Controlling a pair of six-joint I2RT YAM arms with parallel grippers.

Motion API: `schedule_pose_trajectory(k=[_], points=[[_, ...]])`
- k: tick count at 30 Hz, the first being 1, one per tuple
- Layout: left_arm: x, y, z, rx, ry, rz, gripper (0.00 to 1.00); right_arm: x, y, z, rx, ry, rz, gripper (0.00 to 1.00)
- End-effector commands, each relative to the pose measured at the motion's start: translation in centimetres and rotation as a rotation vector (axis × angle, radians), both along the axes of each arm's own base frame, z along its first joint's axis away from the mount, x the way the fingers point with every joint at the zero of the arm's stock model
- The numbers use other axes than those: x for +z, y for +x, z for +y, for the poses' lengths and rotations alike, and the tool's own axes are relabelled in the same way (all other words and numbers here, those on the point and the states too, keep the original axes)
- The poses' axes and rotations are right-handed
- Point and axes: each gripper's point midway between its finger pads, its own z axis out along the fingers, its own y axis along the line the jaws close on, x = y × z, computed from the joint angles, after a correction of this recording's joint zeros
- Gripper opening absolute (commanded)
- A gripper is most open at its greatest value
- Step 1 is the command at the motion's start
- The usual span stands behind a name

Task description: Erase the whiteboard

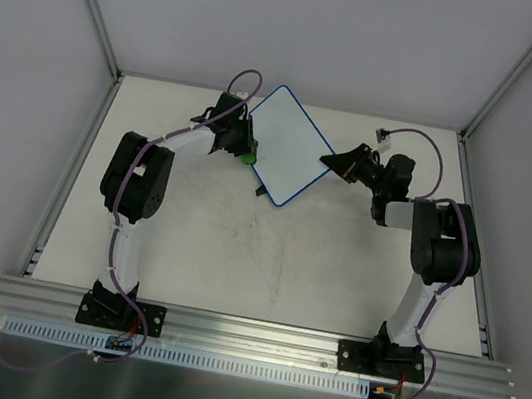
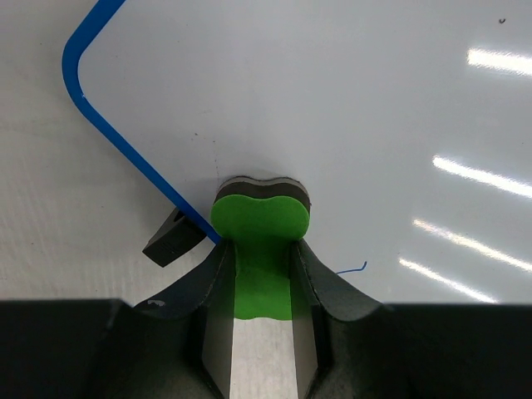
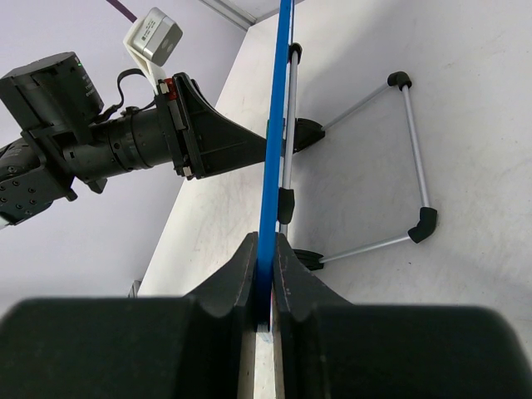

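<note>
- L gripper was closed on a green eraser, the pad squeezed between both fingers and sticking out past the tips.
- Board sat right in front of the L gripper. The eraser's dark felt side appeared to touch its white face, just inside the blue frame.
- A short thin blue mark lay just right of the L fingers. The rest of the face in that view looked clean apart from tiny specks, so prob. little was left to wipe.
- R gripper was clamped on the board's far edge, opposite the L gripper, w/ one finger on each face of the frame.
- A wire stand was folded out behind the board, its black feet on the table.
- Handling, as a guess: the board looked thin, light and stiff w/ a glossy, slick face. It would likely slide or tip under wiping pressure unless braced.
- Best hold seemed to be the frame edge, clear of the writing area, as the R gripper had it.
</note>
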Motion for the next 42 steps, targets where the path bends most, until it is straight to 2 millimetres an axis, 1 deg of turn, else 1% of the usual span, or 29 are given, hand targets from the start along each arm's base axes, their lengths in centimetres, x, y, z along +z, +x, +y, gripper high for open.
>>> schedule_pose_trajectory(k=[1, 3, 7, 11, 14, 15, 16, 17, 18, 22, 24, 26, 28, 29, 30, 32, 33, 35, 36, 39, 40, 42], points=[[-5.5, -4.1, 0.0, -0.039, 0.068, 0.188, 0.0, 1.3, -1.6, 2.1, 0.101, 0.018, -0.067, 0.0], [-5.2, -3.9, -0.9, -0.066, 0.073, 0.167, 0.0, 1.3, -1.5, 2.0, 0.1, 0.017, -0.068, 0.0], [-4.8, -4.6, -3.5, -0.123, 0.075, 0.132, 0.0, 1.4, -1.4, 2.0, 0.101, 0.018, -0.07, 0.0], [-4.5, -5.7, -6.1, -0.187, 0.073, 0.112, 0.0, 1.4, -1.4, 2.1, 0.103, 0.019, -0.067, 0.0], [-3.5, -5.8, -7.1, -0.226, 0.103, 0.064, 0.0, 1.3, -1.5, 2.0, 0.103, 0.02, -0.065, 0.0], [-3.3, -6.2, -7.8, -0.248, 0.111, 0.05, 0.0, 1.3, -1.5, 2.0, 0.103, 0.019, -0.067, 0.0], [-3.2, -6.3, -8.1, -0.275, 0.124, 0.032, 0.0, 1.3, -1.5, 2.0, 0.103, 0.02, -0.066, 0.0], [-2.8, -6.3, -8.7, -0.296, 0.119, 0.008, 0.0, 1.3, -1.5, 2.1, 0.106, 0.021, -0.066, 0.0], [-2.7, -6.7, -9.4, -0.327, 0.11, 0.002, 0.0, 1.2, -1.5, 2.1, 0.104, 0.022, -0.064, 0.0], [-1.7, -7.6, -11.0, -0.406, 0.071, -0.049, 0.0, 1.3, -1.5, 2.1, 0.107, 0.023, -0.065, 0.0], [-1.3, -8.5, -11.6, -0.449, 0.033, -0.057, 0.0, 1.3, -1.5, 2.1, 0.106, 0.023, -0.065, 0.0], [-0.4, -8.8, -12.5, -0.487, 0.002, -0.092, 0.0, 1.4, -1.5, 2.1, 0.106, 0.024, -0.066, 0.0], [-0.3, -9.5, -13.0, -0.539, -0.013, -0.111, 0.0, 1.4, -1.5, 2.1, 0.107, 0.024, -0.066, 0.0], [0.4, -10.0, -13.5, -0.559, -0.016, -0.129, 0.0, 1.4, -1.4, 2.1, 0.104, 0.024, -0.066, 0.0], [0.3, -10.5, -13.7, -0.578, -0.015, -0.132, 0.0, 1.3, -1.5, 2.1, 0.107, 0.025, -0.064, 0.0], [0.8, -11.1, -14.2, -0.622, -0.009, -0.168, 0.0, 1.3, -1.5, 2.1, 0.106, 0.024, -0.064, 0.0], [1.1, -11.7, -14.6, -0.644, -0.008, -0.182, 0.0, 1.4, -1.5, 2.1, 0.106, 0.024, -0.066, 0.0], [1.5, -12.2, -15.0, -0.682, 0.002, -0.213, 0.0, 1.3, -1.5, 2.1, 0.107, 0.024, -0.064, 0.0], [1.5, -12.8, -15.3, -0.703, 0.006, -0.222, 0.0, 1.3, -1.5, 2.2, 0.109, 0.024, -0.064, 0.0], [1.8, -13.4, -15.8, -0.746, 0.03, -0.257, 0.0, 1.4, -1.4, 2.1, 0.106, 0.025, -0.066, 0.0], [1.9, -13.8, -16.2, -0.77, 0.039, -0.272, 0.0, 1.4, -1.5, 2.2, 0.109, 0.023, -0.067, 0.0], [1.8, -14.0, -16.3, -0.765, 0.052, -0.275, 0.0, 1.3, -1.5, 2.2, 0.107, 0.025, -0.063, 0.0]])
